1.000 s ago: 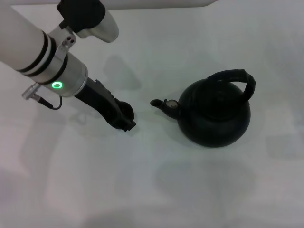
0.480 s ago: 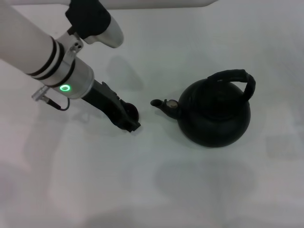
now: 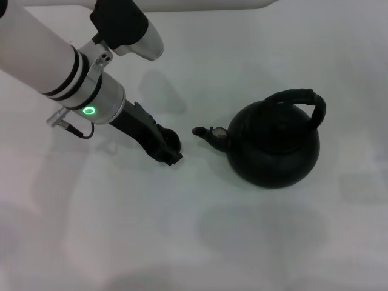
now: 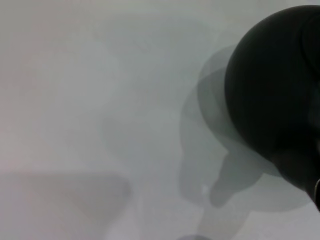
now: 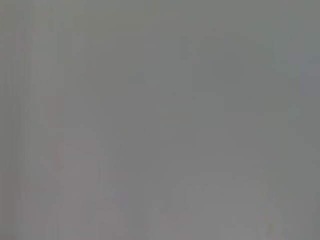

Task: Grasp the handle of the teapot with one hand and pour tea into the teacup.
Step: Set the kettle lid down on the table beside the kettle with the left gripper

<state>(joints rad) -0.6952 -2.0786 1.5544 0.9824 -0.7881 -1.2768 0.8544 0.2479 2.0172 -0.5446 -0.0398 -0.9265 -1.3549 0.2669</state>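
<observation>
**Desk editor:** What does the head view show?

**Photographer:** A white desk point(image 3: 182, 242) with a matte black teapot point(image 3: 276, 145) sitting upright toward its right side. The short curved spout point(image 3: 206, 134), black-tipped, points toward the desk's left side. The wrapped, ribbed handle point(image 3: 303, 100) arches over the pot's top, leaning to the far right, with nothing touching it.

**Desk editor:** And the arms?

**Photographer:** The left arm point(image 3: 54, 66) reaches in from the far left corner, white sleeve, silver collar with a green ring light point(image 3: 90, 110). Its black left gripper point(image 3: 165, 147) is low over the desk, just beside the spout's tip but apart from it.

**Desk editor:** The teacup?

**Photographer:** A small dark round shape, the teacup point(image 3: 170, 138), sits right at the gripper's tip, between the gripper and the spout. It is largely covered by the fingers.

**Desk editor:** Are the jaws around it?

**Photographer:** I cannot tell. Black on black, the jaws and cup merge, so whether they are apart, together or clamped on the cup is unclear.

**Desk editor:** Wrist cameras?

**Photographer:** The left wrist view shows the teapot's rounded black body close by, casting soft overlapping shadows on the desk. The right wrist view is a flat grey blur. The right gripper appears in no frame.
</observation>
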